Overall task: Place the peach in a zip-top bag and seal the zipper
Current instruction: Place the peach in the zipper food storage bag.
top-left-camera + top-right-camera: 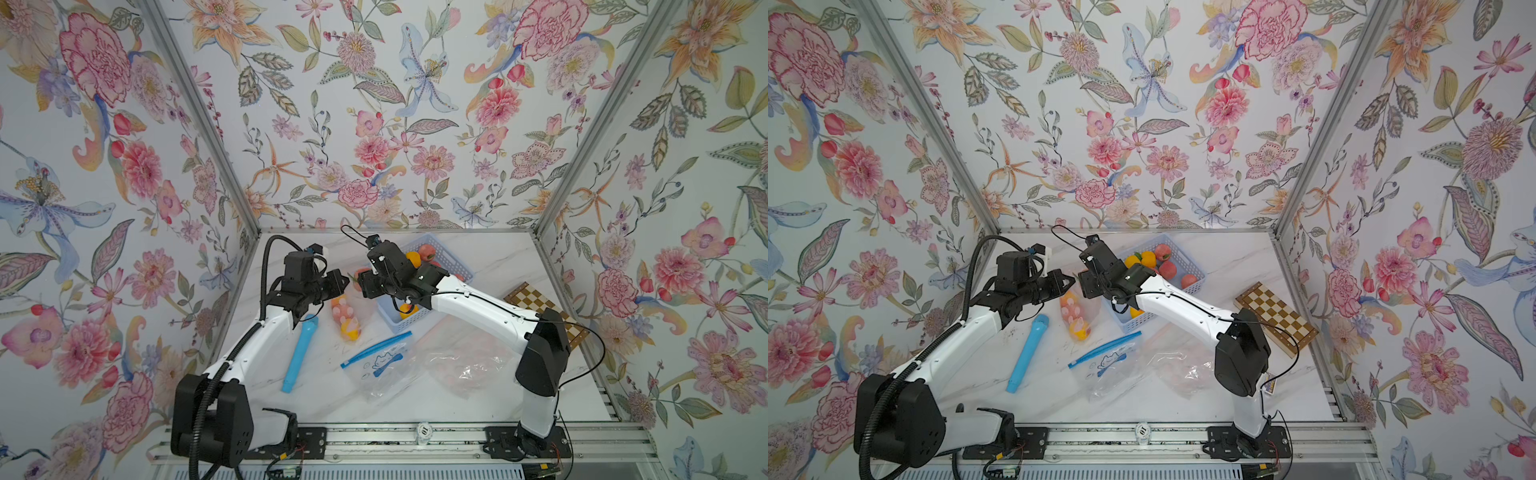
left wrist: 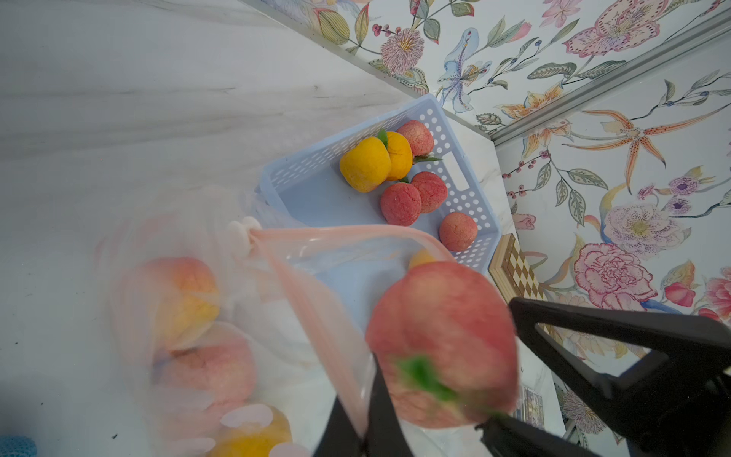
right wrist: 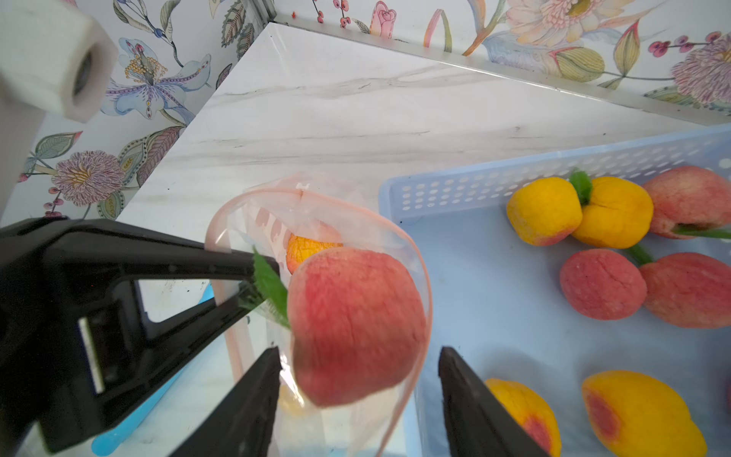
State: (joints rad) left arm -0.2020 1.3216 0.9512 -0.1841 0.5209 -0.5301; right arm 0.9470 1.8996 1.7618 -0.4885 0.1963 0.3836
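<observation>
The left gripper [image 2: 366, 395] is clamped on the bag [image 2: 328, 233] rim; the right gripper [image 3: 358, 352], jaws apart, flanks the peach [image 3: 348, 300] at its mouth

Peach [image 3: 356, 324] hangs, seemingly loose, within parted right gripper [image 3: 358, 352] at bag [image 3: 257, 194] mouth.

Beyond the right gripper [image 3: 360, 356], floral wallpaper [image 1: 374, 124] covers the back wall [image 1: 436, 62] and the side walls [image 1: 83, 228] flanking it, joined by aluminium corner posts [image 1: 199, 116]. Beneath it spreads a white marbled tabletop [image 1: 498, 266], softly and evenly lit
</observation>
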